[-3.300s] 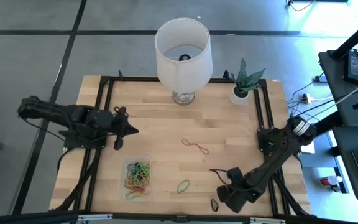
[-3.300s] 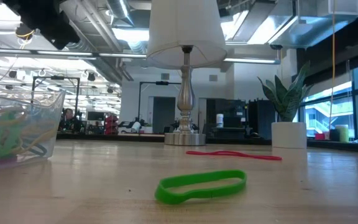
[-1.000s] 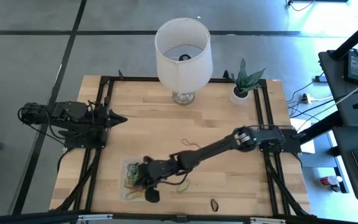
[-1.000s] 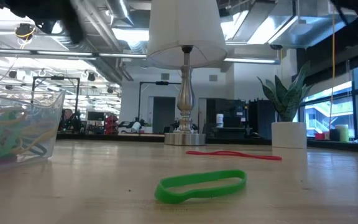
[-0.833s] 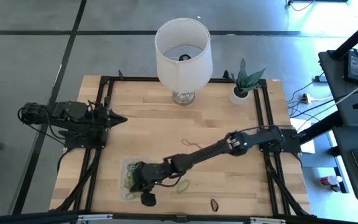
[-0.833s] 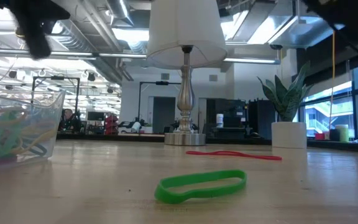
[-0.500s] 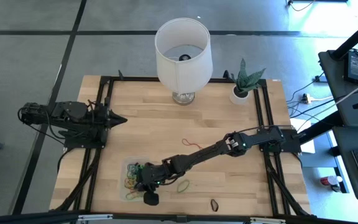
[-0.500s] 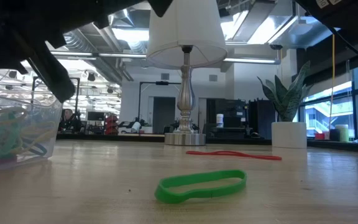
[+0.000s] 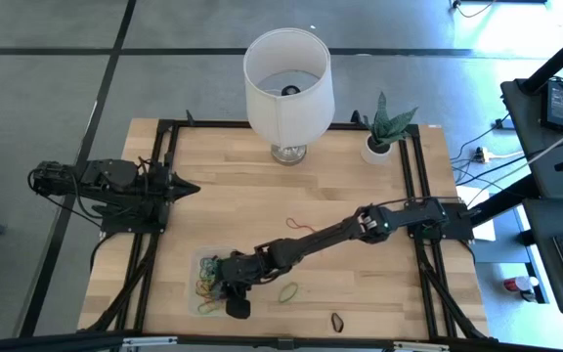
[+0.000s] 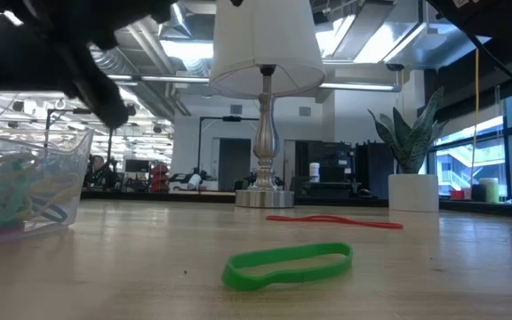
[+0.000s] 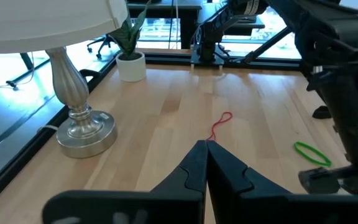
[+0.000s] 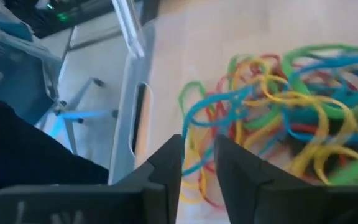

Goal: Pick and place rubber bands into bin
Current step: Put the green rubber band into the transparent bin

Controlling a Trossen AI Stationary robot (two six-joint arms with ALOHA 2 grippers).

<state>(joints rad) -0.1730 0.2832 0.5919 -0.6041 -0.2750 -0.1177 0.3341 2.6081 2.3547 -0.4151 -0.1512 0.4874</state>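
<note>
Jaws of the right gripper [image 12: 197, 163] stand slightly parted with nothing between them, poised over the bin [image 9: 200, 262]; jaws of the left gripper [image 11: 205, 163] are pressed together, tips touching. We see the right arm stretched across the tabletop [image 9: 233, 200] from its right edge to the bin near the front left. We see the left arm resting at the left edge, its gripper pointing inward, well apart from the bin.

Within the bin lies a tangle of bands [image 12: 278, 106] in blue, green, yellow and red. Through the clear wall in the low view we see the same heap at far left.

Three bands lie loose on the tabletop: a green band [image 10: 287, 265] just beside the bin on its right, a red band [image 9: 307, 230] near the centre, and a black band [image 9: 338, 321] near the front edge.

At the rear stand a lamp [image 9: 287, 83] and, to its right, a potted plant [image 9: 383, 132].
</note>
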